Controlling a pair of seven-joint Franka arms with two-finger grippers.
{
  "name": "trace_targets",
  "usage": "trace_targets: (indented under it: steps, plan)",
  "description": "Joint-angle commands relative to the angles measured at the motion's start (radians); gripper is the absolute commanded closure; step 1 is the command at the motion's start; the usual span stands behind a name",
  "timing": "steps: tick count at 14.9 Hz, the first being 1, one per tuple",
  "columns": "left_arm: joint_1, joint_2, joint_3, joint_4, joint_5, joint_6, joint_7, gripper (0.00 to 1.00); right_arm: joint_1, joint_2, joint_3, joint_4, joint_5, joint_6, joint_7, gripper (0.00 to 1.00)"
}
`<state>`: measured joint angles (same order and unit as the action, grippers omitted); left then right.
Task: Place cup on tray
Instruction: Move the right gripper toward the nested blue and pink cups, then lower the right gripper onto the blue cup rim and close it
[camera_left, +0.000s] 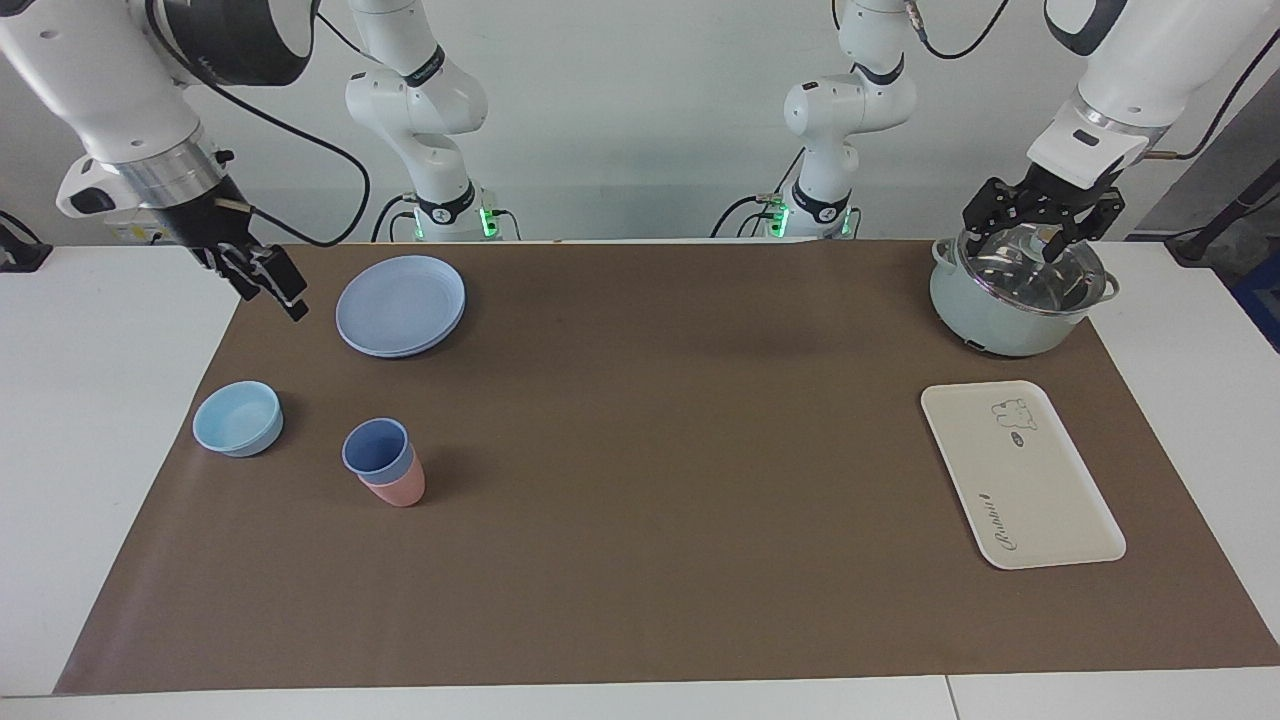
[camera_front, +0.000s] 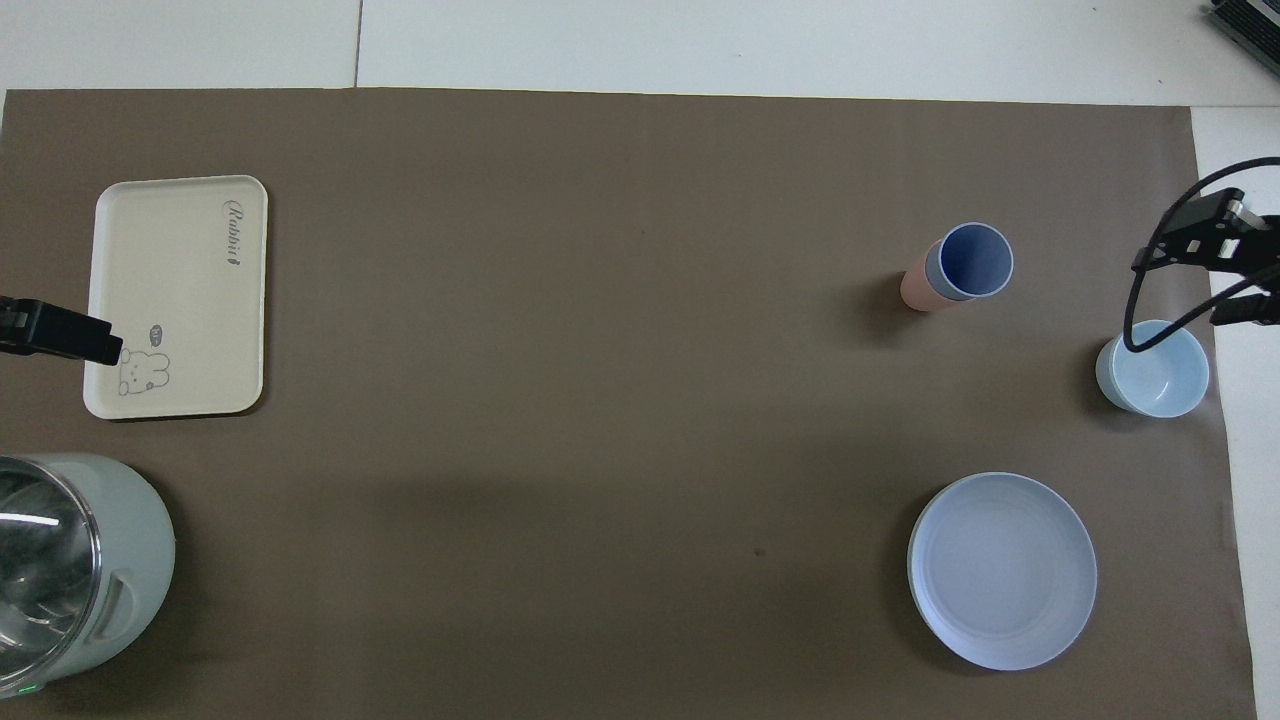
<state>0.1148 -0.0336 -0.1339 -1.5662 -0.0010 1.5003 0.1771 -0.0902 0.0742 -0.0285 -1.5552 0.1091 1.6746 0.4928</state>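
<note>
— Where's the cup?
— Well apart from the right pincer, whose state I cannot tell: periwinkle, tapered, handleless, upright, nested in 1 pink cup. The tray lies near the left pincer, spread above the pot.

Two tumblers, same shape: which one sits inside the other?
The periwinkle-blue cup is the nested one: its open rim stands on top, and the pink cup wraps its lower part, showing only as a pink wall below. The stack stands beside the light-blue bowl.
</note>
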Motion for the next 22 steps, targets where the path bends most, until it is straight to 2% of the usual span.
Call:
trace_targets:
  steps: [1,6,8,10,12,14,16,20,22]
  plan:
    - [0.009,-0.034,-0.003,-0.043,0.006,0.026,0.012,0.00,-0.037,0.119,0.009,0.089,0.073,0.016,0.133,0.14]
    - [0.008,-0.040,-0.003,-0.054,0.006,0.026,0.007,0.00,-0.108,0.307,0.009,0.224,0.182,0.011,0.243,0.11]
    - [0.009,-0.040,-0.003,-0.054,0.006,0.027,0.010,0.00,-0.149,0.386,0.010,0.285,0.269,-0.003,0.312,0.10]
    - [0.011,-0.040,-0.003,-0.054,0.006,0.028,0.009,0.00,-0.174,0.449,0.015,0.323,0.313,-0.007,0.323,0.09]
    - [0.011,-0.040,-0.003,-0.054,0.006,0.028,0.007,0.00,-0.235,0.536,0.019,0.362,0.424,-0.030,0.325,0.09]
    - [0.011,-0.040,-0.003,-0.052,0.006,0.028,0.004,0.00,-0.246,0.607,0.021,0.398,0.446,-0.042,0.325,0.09]
    - [0.011,-0.040,-0.003,-0.052,0.006,0.028,0.004,0.00,-0.265,0.671,0.030,0.403,0.513,-0.047,0.325,0.08]
    - [0.009,-0.040,-0.003,-0.054,0.006,0.026,0.004,0.00,-0.275,0.752,0.064,0.403,0.564,-0.046,0.326,0.08]
    - [0.009,-0.040,-0.003,-0.055,0.006,0.028,0.004,0.00,-0.264,0.762,0.067,0.396,0.601,-0.047,0.328,0.08]
